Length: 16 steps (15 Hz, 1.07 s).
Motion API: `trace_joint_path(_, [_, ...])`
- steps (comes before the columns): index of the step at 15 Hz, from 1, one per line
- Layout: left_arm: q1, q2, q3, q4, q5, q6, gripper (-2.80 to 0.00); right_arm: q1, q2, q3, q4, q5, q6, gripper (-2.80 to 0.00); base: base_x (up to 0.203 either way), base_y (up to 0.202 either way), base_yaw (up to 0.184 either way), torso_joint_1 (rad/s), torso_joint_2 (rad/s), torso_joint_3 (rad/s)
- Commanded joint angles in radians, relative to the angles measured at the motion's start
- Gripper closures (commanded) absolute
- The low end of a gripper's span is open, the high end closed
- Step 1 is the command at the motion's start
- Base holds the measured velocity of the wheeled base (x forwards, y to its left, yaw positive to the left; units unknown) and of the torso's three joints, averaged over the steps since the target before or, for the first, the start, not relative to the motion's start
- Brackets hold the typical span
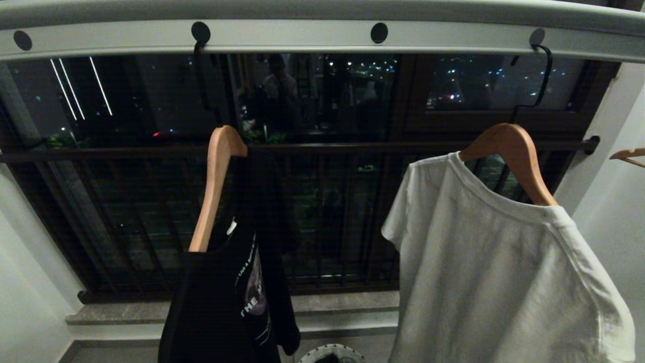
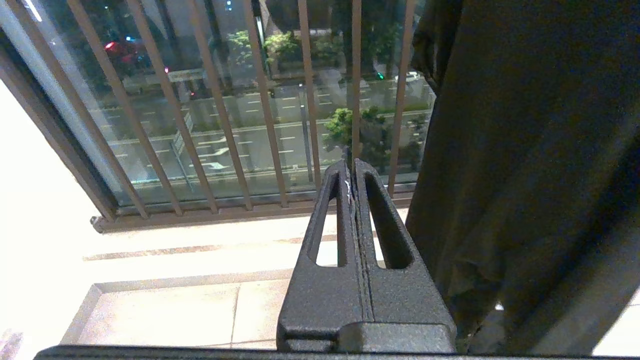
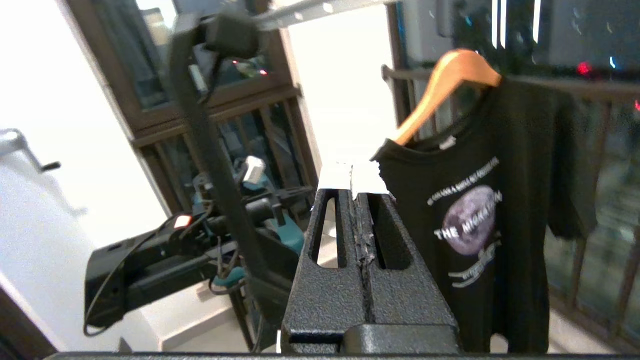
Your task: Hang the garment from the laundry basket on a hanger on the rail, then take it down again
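Both end effectors are fully closed and hold nothing. On my right end effector [image 3: 356, 197] the two black fingers press flat together along their length; it points toward the black T-shirt [image 3: 480, 220], which hangs near it but apart from it. On my left end effector [image 2: 353, 167] the fingers likewise meet with no gap; it is aimed at the brown window bars [image 2: 265, 105], with a fold of the black shirt hanging just beside it, not touching as far as I can tell. Neither arm shows in the head view.

The rail [image 1: 302, 38], a pale grey beam with round dark holes, runs across the top of the head view. Two wooden hangers hang from it by black hooks. The left hanger [image 1: 214, 186] is turned nearly edge-on and carries the black T-shirt with a round pale print and white lettering. The right hanger [image 1: 509, 156] carries a white T-shirt [image 1: 499, 272], which sits skewed: the hanger's upper end stands bare above the collar.

The laundry basket [image 1: 332, 353] is on the floor below, between the two shirts; only its whitish rim shows at the bottom edge of the head view, and I cannot tell what is in it. Part of a third wooden hanger [image 1: 627, 155] shows at the far right, by the white wall.
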Motion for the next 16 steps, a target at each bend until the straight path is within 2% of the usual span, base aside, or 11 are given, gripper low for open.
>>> trace_joint_path(1, [0.000,0.000,0.003,-0.001,0.000,0.000,0.00,0.091,-0.044,0.061,0.000,-0.048,-0.063,0.00,0.000,0.000,0.000,0.000,0.00,0.000])
trace_joint_path(4, [0.000,0.000,0.003,-0.001,0.000,0.000,0.00,0.097,-0.079,0.091,0.013,-0.102,-0.163,0.00,0.000,0.000,0.000,0.000,0.00,0.000])
trace_joint_path(6, [0.000,0.000,0.003,-0.001,0.000,0.000,0.00,0.115,-0.076,0.101,0.027,-0.189,-0.194,0.00,0.000,0.000,0.000,0.000,0.00,0.000])
trace_joint_path(7, [0.000,0.000,0.003,-0.001,0.000,0.000,0.00,0.134,-0.076,0.090,0.085,-0.252,-0.210,0.00,0.000,0.000,0.000,0.000,0.00,0.000])
trace_joint_path(9, [0.000,0.000,0.003,-0.001,0.000,0.000,0.00,0.145,-0.081,0.042,0.256,-0.321,-0.367,0.00,0.000,0.000,0.000,0.000,0.00,0.000])
trace_joint_path(12, [0.000,0.000,0.003,-0.001,0.000,0.000,0.00,0.206,-0.116,-0.062,0.595,-0.558,-0.627,0.00,0.000,0.000,0.000,0.000,0.00,0.000])
trace_joint_path(15, [0.000,0.000,0.003,-0.001,0.000,0.000,0.00,0.229,-0.178,-0.220,0.991,-0.799,-0.813,0.00,0.000,0.000,0.000,0.000,0.00,0.000])
trace_joint_path(16, [0.000,0.000,0.003,-0.001,0.000,0.000,0.00,0.231,-0.192,-0.265,1.093,-0.894,-0.905,0.00,0.000,0.000,0.000,0.000,0.00,0.000])
